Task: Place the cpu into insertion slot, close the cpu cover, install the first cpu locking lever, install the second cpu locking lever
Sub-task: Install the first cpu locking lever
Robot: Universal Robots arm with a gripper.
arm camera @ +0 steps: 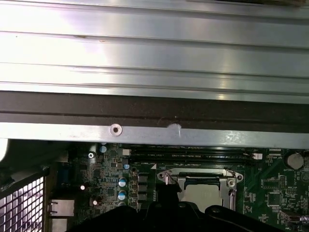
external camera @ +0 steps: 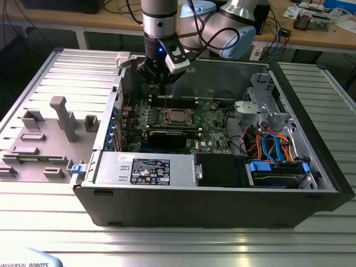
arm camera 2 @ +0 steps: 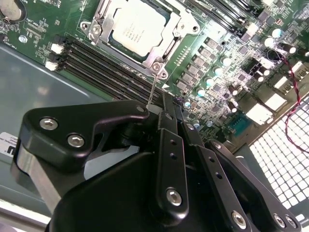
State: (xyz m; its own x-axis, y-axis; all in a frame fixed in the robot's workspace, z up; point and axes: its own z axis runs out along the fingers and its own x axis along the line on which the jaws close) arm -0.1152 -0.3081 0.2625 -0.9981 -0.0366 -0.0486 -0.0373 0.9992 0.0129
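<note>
One thin wire is all I grip. My gripper (arm camera 2: 163,107) is clenched on the free end of the locking lever (arm camera 2: 152,87), which slants from my fingertips down to a corner of the insertion slot (arm camera 2: 189,25). In the exterior view I hang just above the slot, and the lever shows as a fine line between me and it.

The cpu (arm camera 2: 134,26) lies flat inside the slot with its dull silver top facing up. The cpu cover (arm camera 2: 163,42) is down over it. Its frame lies on the chip's edges, so the top shows through the cut-out. The lever I hold stands up off the slot rather than lying flat beside it. I cannot tell whether a second lever is latched on the slot's other side.

The long dark memory slots (arm camera 2: 106,67) run just beside the slot, between it and the case wall. In the exterior view the black graphics card (external camera: 167,136) lies just beside the slot on the opposite side from them. The slot sits on the green motherboard (external camera: 214,125) in the open computer case (external camera: 222,208), which lies on a ribbed metal table (external camera: 178,245). Grey fixture blocks (external camera: 62,118) stand on the table well apart from the slot, outside the case toward the exterior view's left.
</note>
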